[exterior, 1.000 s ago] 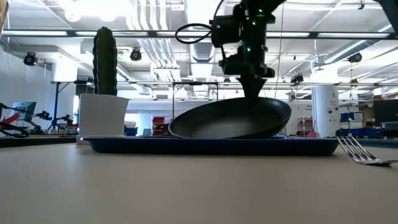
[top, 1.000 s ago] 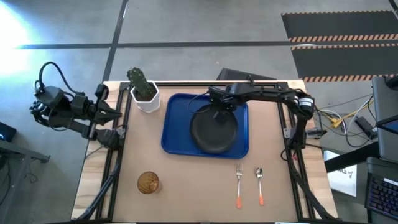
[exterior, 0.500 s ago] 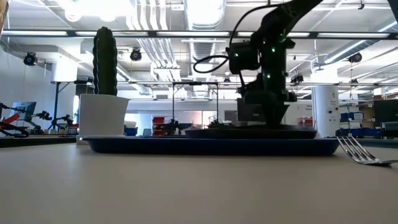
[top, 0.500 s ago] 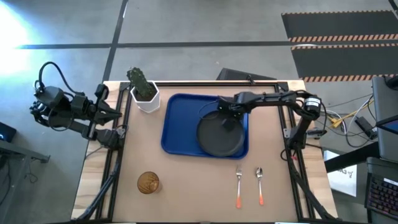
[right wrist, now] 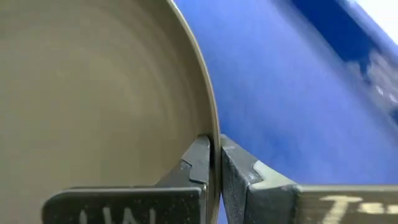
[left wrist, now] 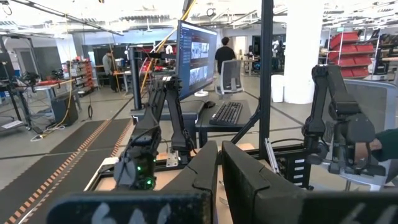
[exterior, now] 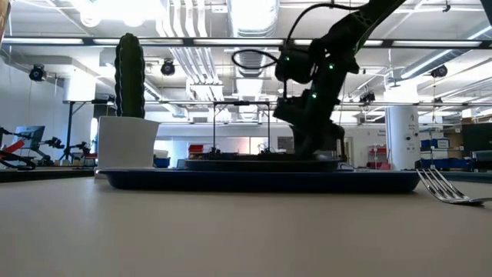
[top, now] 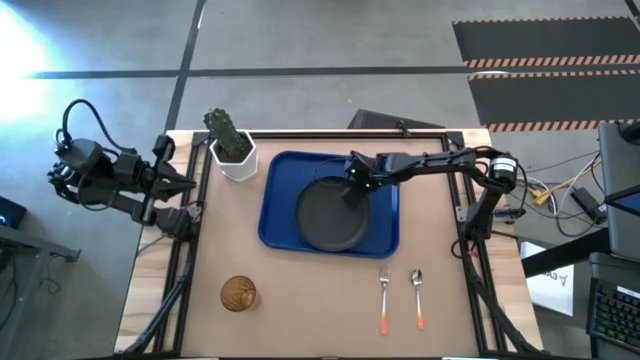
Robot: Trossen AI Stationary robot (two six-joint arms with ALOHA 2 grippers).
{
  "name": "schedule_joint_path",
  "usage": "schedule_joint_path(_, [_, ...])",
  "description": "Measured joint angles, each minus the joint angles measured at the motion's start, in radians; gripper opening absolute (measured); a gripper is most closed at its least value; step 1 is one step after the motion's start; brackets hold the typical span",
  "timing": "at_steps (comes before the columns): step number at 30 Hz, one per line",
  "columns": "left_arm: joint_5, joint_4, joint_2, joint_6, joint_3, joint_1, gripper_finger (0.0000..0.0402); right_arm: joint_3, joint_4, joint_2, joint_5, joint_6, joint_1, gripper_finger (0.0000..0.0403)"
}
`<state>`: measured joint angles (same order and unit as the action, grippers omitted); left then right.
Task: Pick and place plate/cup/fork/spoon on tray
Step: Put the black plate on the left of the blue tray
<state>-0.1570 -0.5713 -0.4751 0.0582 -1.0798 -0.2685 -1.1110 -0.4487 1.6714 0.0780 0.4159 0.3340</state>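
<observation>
The dark plate [top: 328,215] lies flat on the blue tray [top: 280,195] and shows low in the low view [exterior: 261,162]. My right gripper [top: 352,188] is shut on the plate's far right rim. My left gripper [left wrist: 219,171] is shut and empty, parked past the table's left edge [top: 185,182]. The amber cup [top: 238,293] stands at the near left. The fork [top: 383,298] and the spoon [top: 418,297] lie side by side at the near right, handles toward the near edge. My right gripper pinches the plate's raised rim [right wrist: 214,127] between its two fingers, one finger on the inside of the rim and one outside. The fingers come slanting down from the table's far right. The plate lies level on the tray.
A white pot with a green cactus [top: 232,150] stands at the far left, just beside the tray's far left corner. Bare tabletop lies between the cup and the fork. The fork's tines show at the right of the low view [exterior: 446,187].
The plate was tilted, its right side raised by my right gripper. The gripper has gone down and the plate has come flat on the tray's right part. Then the gripper has drawn it toward the table's left, to the tray's middle, staying shut on the rim.
</observation>
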Motion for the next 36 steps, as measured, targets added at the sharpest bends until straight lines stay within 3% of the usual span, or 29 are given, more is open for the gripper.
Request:
schedule_joint_path(9, [0.000, 0.000, 0.000, 0.000, 0.000, 0.000, 0.0006, -0.019, 0.112, 0.000, -0.002, 0.089, 0.000, 0.0007])
schedule_joint_path(23, [-0.001, -0.015, 0.000, 0.002, 0.001, 0.000, 0.0006, 0.099, 0.288, 0.001, -0.007, 0.218, -0.042, 0.0008])
schedule_joint_path(36, [-0.001, -0.015, 0.000, 0.002, 0.001, 0.000, 0.0006, 0.141, 0.299, 0.001, -0.028, 0.214, -0.050, 0.0008])
